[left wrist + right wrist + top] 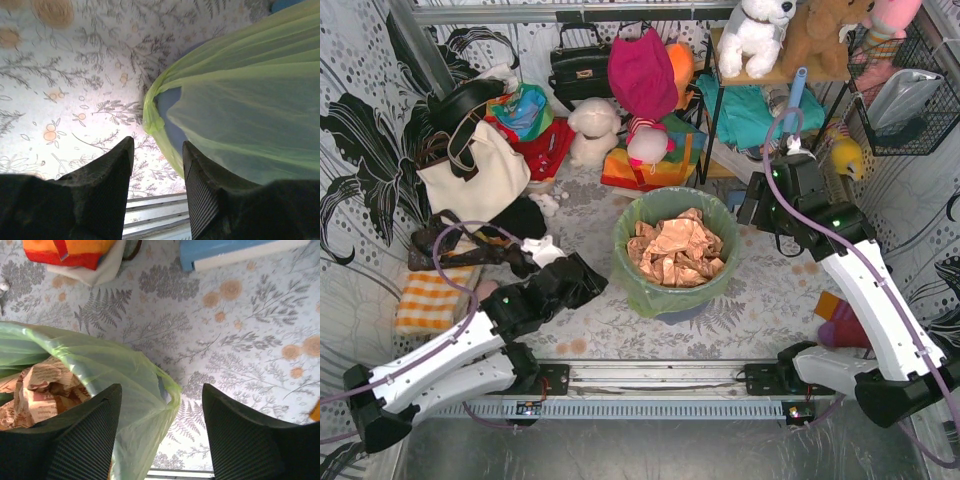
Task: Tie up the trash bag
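trash bag (665, 300) sits mid-table, between the two arms and a bit nearer the near edge. it lines a round blue-grey bin (167, 105), with its rim folded down over the bin's lip.

handling, my read: thin translucent film, so very light, limp and slippery, and a hard single-layer pinch could tear it. the crumpled brown paper (675, 250) inside looks light and springy, so it should compress but push back when the mouth is gathered.

where to grab: the folded-over rim, on opposite sides, taking bunched film rather than a flat sheet.

- left gripper (157, 150): jaws spread, holding nothing, low beside the bag's left wall. the twisted bunch of rim (152, 117) just ahead of it looks the best purchase.
- right gripper (162, 390): jaws apart, empty, above the bag's right rim. a loose lip of film (170, 392) lies between the fingers in its wrist view. can't tell if it touches either pad.

hidden or unclear:
- the film covers most of the bin, and the bag's bottom is out of sight, so the slack for a knot is unknown.
- can't tell if there are tie handles or a drawstring.
- the left wrist view cuts off the bag's top.
- in the top view the right jaws sit under the wrist, so the gap isn't readable there.
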{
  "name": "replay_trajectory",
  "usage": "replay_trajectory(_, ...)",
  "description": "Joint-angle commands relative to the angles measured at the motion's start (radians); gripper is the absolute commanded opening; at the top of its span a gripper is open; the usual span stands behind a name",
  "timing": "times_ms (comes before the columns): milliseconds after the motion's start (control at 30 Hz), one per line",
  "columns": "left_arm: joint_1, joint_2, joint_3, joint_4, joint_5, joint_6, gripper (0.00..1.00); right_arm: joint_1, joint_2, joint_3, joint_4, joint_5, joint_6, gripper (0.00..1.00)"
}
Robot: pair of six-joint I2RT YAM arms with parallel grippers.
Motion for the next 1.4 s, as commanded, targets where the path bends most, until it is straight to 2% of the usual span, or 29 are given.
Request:
replay_trajectory(0, 0.013, 0.002, -0.113, 0.239, 0.103, -0.121, 0.51, -0.078, -0.025, -0.074, 0.089, -0.214, -0.041, 0.61)
replay_trajectory(167, 0.015, 0.132, -0.192, 0.456, 0.199, -0.108, 0.51, -0.089, -0.009, -0.093, 0.095, -0.305, -0.041, 0.5)
replay_trajectory(300, 0.015, 0.222, -0.191, 0.549, 0.226, -0.093, 0.51, -0.089, -0.016, -0.09, 0.069, -0.34, -0.034, 0.45)
replay_trajectory(500, 0.032, 0.313, -0.151, 0.55, 0.201, -0.041, 0.51, -0.089, -0.051, -0.072, -0.021, -0.271, -0.037, 0.45)
replay_trajectory(933, 0.049, 0.361, -0.362, 0.916, 0.307, -0.077, 0.51, -0.089, -0.068, -0.117, -0.03, -0.224, -0.036, 0.46)
replay_trajectory(1067, 0.051, 0.365, -0.41, 1.0, 0.323, -0.091, 0.58, -0.089, -0.068, -0.125, -0.028, -0.219, -0.034, 0.46)
replay_trajectory(1200, 0.051, 0.373, -0.439, 1.068, 0.319, -0.099, 0.58, -0.089, -0.07, -0.128, -0.029, -0.213, -0.033, 0.46)
replay_trajectory(1367, 0.051, 0.412, -0.447, 1.114, 0.32, -0.094, 0.4, -0.089, -0.076, -0.132, -0.032, -0.207, -0.025, 0.46)
